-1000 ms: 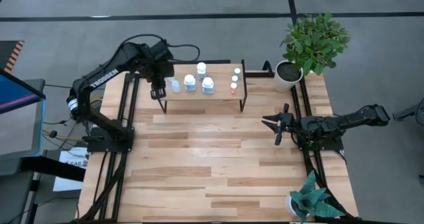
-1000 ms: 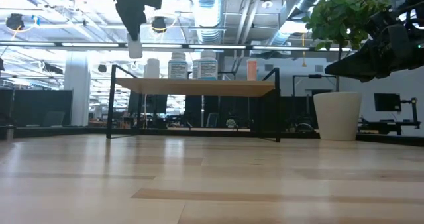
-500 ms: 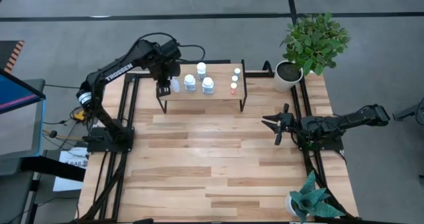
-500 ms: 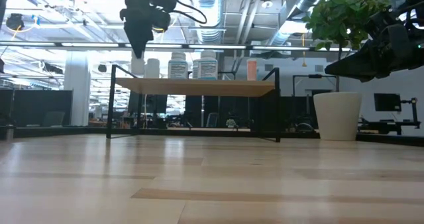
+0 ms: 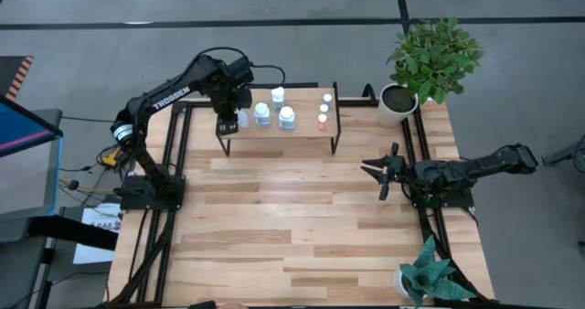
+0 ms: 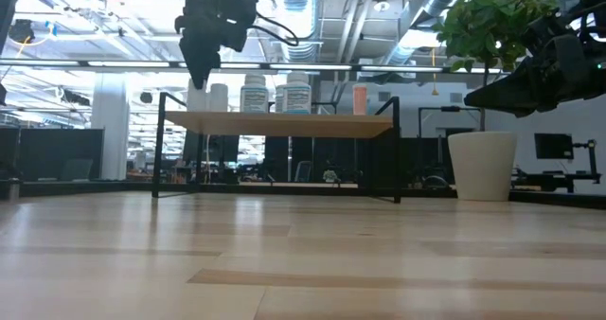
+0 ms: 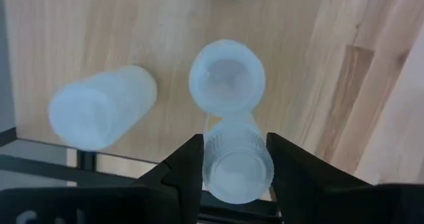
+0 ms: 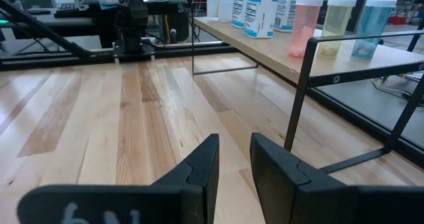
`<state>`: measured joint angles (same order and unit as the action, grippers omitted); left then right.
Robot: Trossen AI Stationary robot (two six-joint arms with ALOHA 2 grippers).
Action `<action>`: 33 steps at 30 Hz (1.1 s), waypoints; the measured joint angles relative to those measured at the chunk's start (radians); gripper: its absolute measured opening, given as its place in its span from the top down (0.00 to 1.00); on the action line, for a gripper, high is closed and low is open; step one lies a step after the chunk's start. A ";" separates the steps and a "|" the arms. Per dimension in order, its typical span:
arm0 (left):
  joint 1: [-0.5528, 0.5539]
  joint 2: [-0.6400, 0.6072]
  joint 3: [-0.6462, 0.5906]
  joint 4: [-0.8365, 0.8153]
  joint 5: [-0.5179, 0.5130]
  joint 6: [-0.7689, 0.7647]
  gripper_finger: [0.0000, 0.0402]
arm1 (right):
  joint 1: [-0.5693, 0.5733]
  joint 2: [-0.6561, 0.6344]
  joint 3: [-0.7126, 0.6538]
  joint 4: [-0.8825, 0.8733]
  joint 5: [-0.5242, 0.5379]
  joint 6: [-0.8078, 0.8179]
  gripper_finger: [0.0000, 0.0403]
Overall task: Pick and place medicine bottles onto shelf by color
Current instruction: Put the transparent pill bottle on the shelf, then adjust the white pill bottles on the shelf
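Note:
The shelf [image 5: 311, 133] stands at the table's far side. On its wood top are three white medicine bottles [image 5: 287, 117], small tinted ones [image 5: 323, 122] near its right end and two pale-blue ones [image 7: 226, 77] at its left end. My left gripper [image 5: 228, 122] points straight down over the shelf's left end, shut on a third pale-blue bottle [image 7: 237, 177]. My right gripper [image 5: 384, 172] waits level near the table's right edge, shut on nothing. My left gripper pinches the pale-blue bottle by its two opposite sides [image 7: 211, 168], up by the cap, between its two fingers. The fingers come from above, pointing down. The bottle is upright, and in the low view its foot [image 6: 196, 107] is level with the shelf's top.
A potted plant [image 5: 430, 58] stands at the table's far right corner, a smaller one [image 5: 425, 277] at the near right corner. The wooden table [image 5: 292, 227] lies bare in front of the shelf. The shelf's black legs [image 6: 159, 150] rise at its corners.
My left gripper has gone down and a little toward the table's right, over the shelf's left end. The pale-blue bottle, which hung above the shelf's top, has come down with it beside the other pale-blue ones. It has stayed upright.

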<state>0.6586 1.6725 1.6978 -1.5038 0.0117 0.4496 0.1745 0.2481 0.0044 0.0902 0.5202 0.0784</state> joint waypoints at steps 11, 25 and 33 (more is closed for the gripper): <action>0.000 -0.001 0.000 0.013 -0.062 -0.029 0.56 | 0.000 0.000 0.000 0.000 0.000 0.000 0.73; -0.045 -0.003 0.190 -0.029 -0.111 -0.040 0.52 | 0.000 0.000 0.000 0.000 0.000 0.000 0.73; -0.082 0.080 0.196 0.017 -0.147 -0.035 0.62 | 0.000 0.000 0.000 0.000 0.000 0.000 0.73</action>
<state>0.5768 1.7529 1.8940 -1.4872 -0.1350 0.4148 0.1745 0.2485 0.0044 0.0902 0.5205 0.0784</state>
